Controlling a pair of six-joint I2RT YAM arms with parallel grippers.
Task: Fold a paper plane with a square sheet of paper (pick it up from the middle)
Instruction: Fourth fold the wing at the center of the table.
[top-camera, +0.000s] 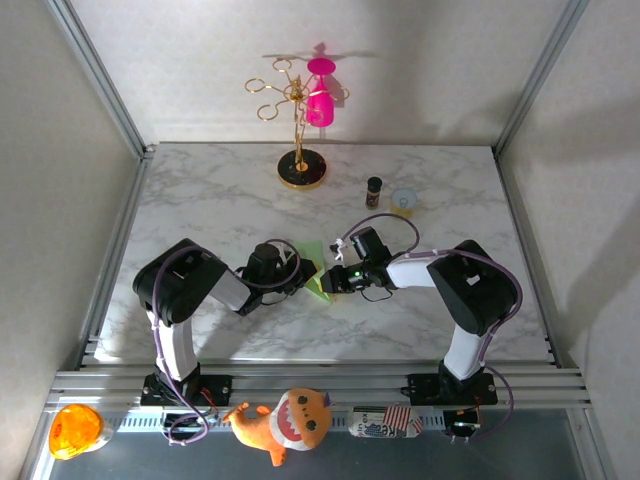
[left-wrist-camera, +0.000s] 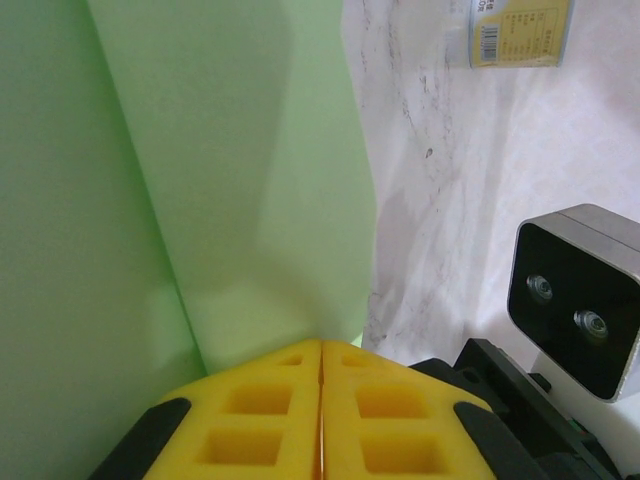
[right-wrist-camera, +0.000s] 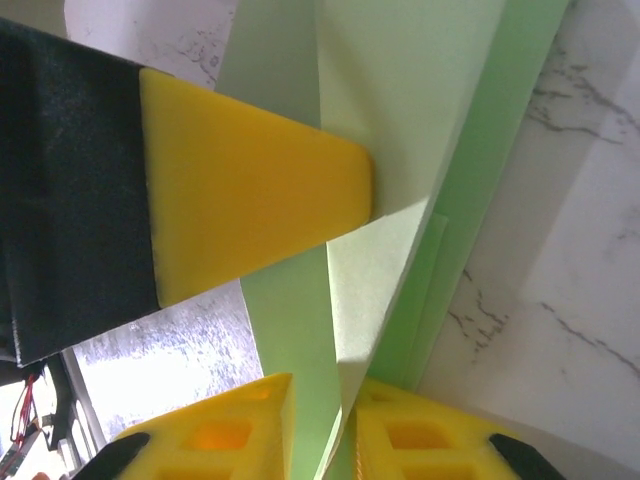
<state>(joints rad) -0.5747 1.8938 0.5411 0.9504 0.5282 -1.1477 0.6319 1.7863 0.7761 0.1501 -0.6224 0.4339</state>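
Observation:
The square sheet of paper (top-camera: 318, 272), pale green and folded into a narrow pointed wedge of several layers, is in the middle of the marble table (top-camera: 200, 190) between both arms. My left gripper (top-camera: 300, 272) is shut on its left edge. In the left wrist view the yellow pads (left-wrist-camera: 270, 420) press together at the left gripper's tips (left-wrist-camera: 322, 345), and the paper (left-wrist-camera: 230, 180) rises out of them with a crease. My right gripper (top-camera: 336, 280) meets it from the right. In the right wrist view the right gripper (right-wrist-camera: 320, 385) has its jaws apart, with paper flaps (right-wrist-camera: 400, 150) passing through the gap. The left gripper's yellow finger (right-wrist-camera: 250, 190) lies across the paper.
A gold cup stand (top-camera: 300, 165) with a pink cup (top-camera: 320, 100) stands at the back. A small dark bottle (top-camera: 374, 190) and a small pale cup (top-camera: 403, 200) sit at the back right. A plush toy (top-camera: 285, 420) and an orange object (top-camera: 75, 430) lie below the table's front rail.

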